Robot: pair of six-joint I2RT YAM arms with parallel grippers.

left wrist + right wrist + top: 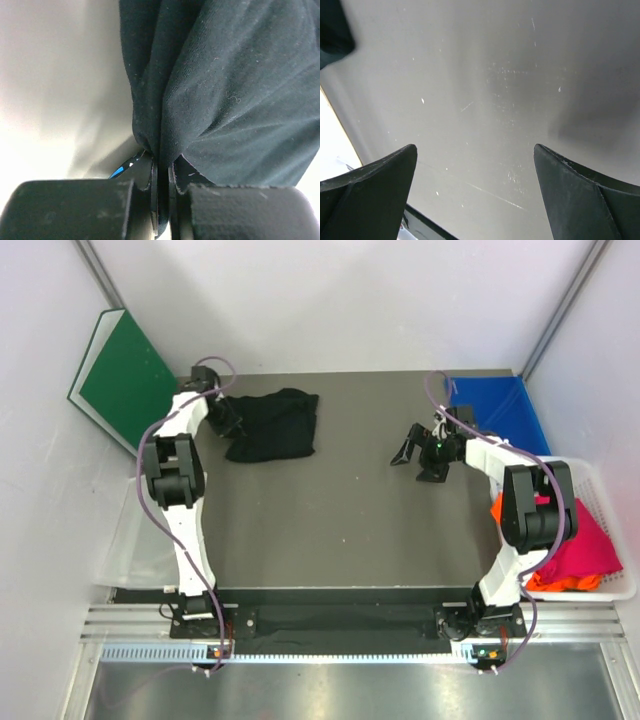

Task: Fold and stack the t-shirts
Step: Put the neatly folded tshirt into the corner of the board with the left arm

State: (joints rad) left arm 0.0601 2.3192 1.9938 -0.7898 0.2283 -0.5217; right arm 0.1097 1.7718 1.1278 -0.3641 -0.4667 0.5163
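A black t-shirt [275,425] lies bunched at the far left of the grey table [340,510]. My left gripper [230,420] is at its left edge and is shut on a fold of the black cloth [225,85], which fills the left wrist view. My right gripper [415,460] is open and empty over bare table at the far right, its fingers [375,185] wide apart. Magenta-pink [585,540] and orange [560,582] t-shirts lie in the white basket [610,590] at the right.
A green board [125,375] leans against the wall at the back left. A blue board leans at the back right corner. A clear bin [130,550] stands off the table's left edge.
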